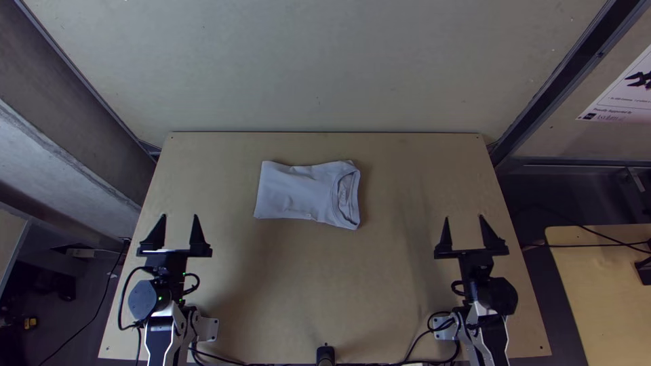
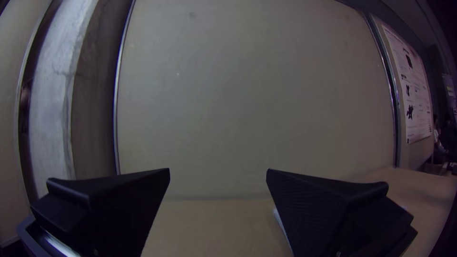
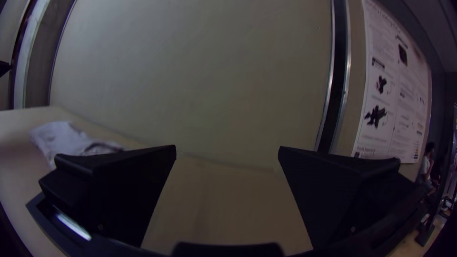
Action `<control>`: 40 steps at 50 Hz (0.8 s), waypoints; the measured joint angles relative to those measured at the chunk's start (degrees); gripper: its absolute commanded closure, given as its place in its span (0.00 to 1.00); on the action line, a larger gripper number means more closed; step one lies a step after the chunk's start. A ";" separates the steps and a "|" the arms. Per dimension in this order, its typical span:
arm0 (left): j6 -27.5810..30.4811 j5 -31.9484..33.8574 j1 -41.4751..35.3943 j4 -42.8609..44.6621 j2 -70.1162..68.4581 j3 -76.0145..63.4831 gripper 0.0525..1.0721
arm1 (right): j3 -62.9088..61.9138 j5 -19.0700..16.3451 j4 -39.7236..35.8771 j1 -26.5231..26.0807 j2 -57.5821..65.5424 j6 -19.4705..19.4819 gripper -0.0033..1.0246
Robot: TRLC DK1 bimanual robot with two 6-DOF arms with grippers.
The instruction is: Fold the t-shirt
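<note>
The white t-shirt point(image 1: 298, 192) lies folded into a compact, roughly rectangular bundle on the table's far half, its collar at the right end in the top view. Low at the left stands my left gripper point(image 1: 180, 227), open, apart from the cloth; its wide-set fingers frame the left wrist view as my left gripper point(image 2: 218, 173). On the right side my right gripper point(image 1: 464, 227) is open too, away from the shirt. In the right wrist view the t-shirt point(image 3: 71, 138) lies beyond one finger of my right gripper point(image 3: 227, 151), with nothing between the fingers.
Bare wood of the table point(image 1: 305, 291) stretches between the two arms. A pale wall panel point(image 1: 325, 68) rises behind the far edge. Cables point(image 1: 407, 360) run along the near edge around a small black post point(image 1: 325, 355). Another wooden table point(image 1: 603, 291) stands off to the right.
</note>
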 measured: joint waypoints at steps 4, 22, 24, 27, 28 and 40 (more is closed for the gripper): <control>-0.04 -0.04 -0.11 -0.63 -0.24 0.00 0.04 | -0.09 0.04 -3.19 0.00 -0.07 0.09 0.04; -0.26 -0.33 0.07 -12.22 -0.33 0.00 0.04 | -0.07 0.00 -7.48 0.26 -0.11 0.92 0.04; -0.26 -0.33 0.07 -12.22 -0.33 0.00 0.04 | -0.07 0.00 -7.48 0.26 -0.11 0.94 0.04; -0.26 -0.33 0.07 -12.22 -0.33 0.00 0.04 | -0.07 0.00 -7.48 0.26 -0.11 0.92 0.04; -0.26 -0.33 0.07 -12.22 -0.33 0.00 0.04 | -0.07 0.00 -7.48 0.26 -0.11 0.92 0.04; -0.26 -0.33 0.07 -12.22 -0.33 0.00 0.04 | -0.07 0.00 -7.48 0.26 -0.11 0.92 0.04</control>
